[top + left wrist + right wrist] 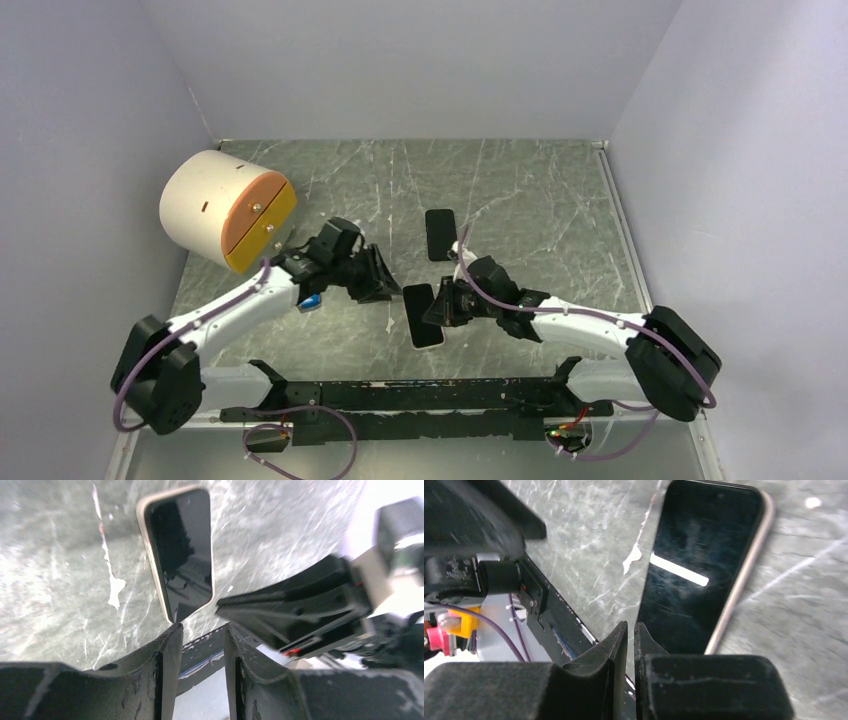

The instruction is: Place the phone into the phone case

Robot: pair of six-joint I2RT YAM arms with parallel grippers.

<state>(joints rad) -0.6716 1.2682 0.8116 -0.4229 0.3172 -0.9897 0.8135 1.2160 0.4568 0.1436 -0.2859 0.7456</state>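
Beige phone case (149, 545) is seemingly already hugging the phone (182, 550), left gripper (201, 630) hovering slightly parted, right gripper (630, 627) nearly closed, both empty.

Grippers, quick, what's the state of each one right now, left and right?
Left gripper: jaws a little open, holding nothing.
Right gripper: jaws shut, holding nothing.

My left end effector (385, 285) hovers left of the phone (423, 322), fingers slightly parted; my right end effector (440, 306), pinched closed, at its right edge.
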